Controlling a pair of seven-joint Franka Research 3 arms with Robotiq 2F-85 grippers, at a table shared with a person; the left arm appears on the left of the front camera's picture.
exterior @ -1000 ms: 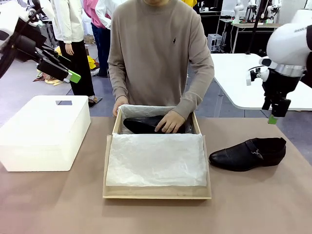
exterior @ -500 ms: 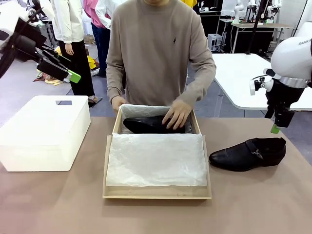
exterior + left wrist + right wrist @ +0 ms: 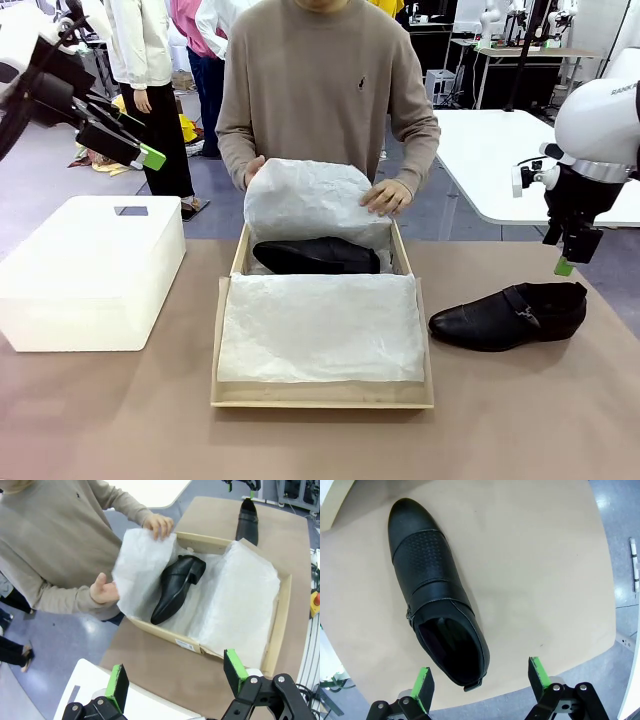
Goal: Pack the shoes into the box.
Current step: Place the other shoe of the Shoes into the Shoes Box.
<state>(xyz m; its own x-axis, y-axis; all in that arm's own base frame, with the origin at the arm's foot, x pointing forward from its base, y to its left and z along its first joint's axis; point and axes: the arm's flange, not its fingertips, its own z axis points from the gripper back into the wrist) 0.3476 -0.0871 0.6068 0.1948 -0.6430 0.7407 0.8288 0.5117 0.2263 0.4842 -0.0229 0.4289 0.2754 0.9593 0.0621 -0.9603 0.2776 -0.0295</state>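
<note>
- Right wrist view: the right gripper [image 3: 481, 679] has its green-padded fingers spread wide with nothing between them. It hangs over the heel end of the loose shoe [image 3: 435, 595], clear of it.
- That glossy black strap-and-buckle shoe rests on its sole on the brown table [image 3: 545, 555], toe toward the upper left of the frame. In the front view it lies at right, just beside the cardboard shoebox [image 3: 222, 340].
- Front view, upper left: the left gripper [image 3: 177, 676] is likewise spread and empty, raised above the white lidded bin [image 3: 90, 270].
- At centre frame the other shoe [image 3: 315, 255] lies in the far end of the shoebox. The person's hands [image 3: 385, 195] hold a sheet of white tissue paper [image 3: 310, 200] up over it.
- Likely risk: glossy leather could slide off the pads if pinched at the rounded heel, and the open collar could buckle under a hard squeeze.
- Bringing the shoe in while hands and tissue hang over the box could knock a hand or tear the liner.
</note>
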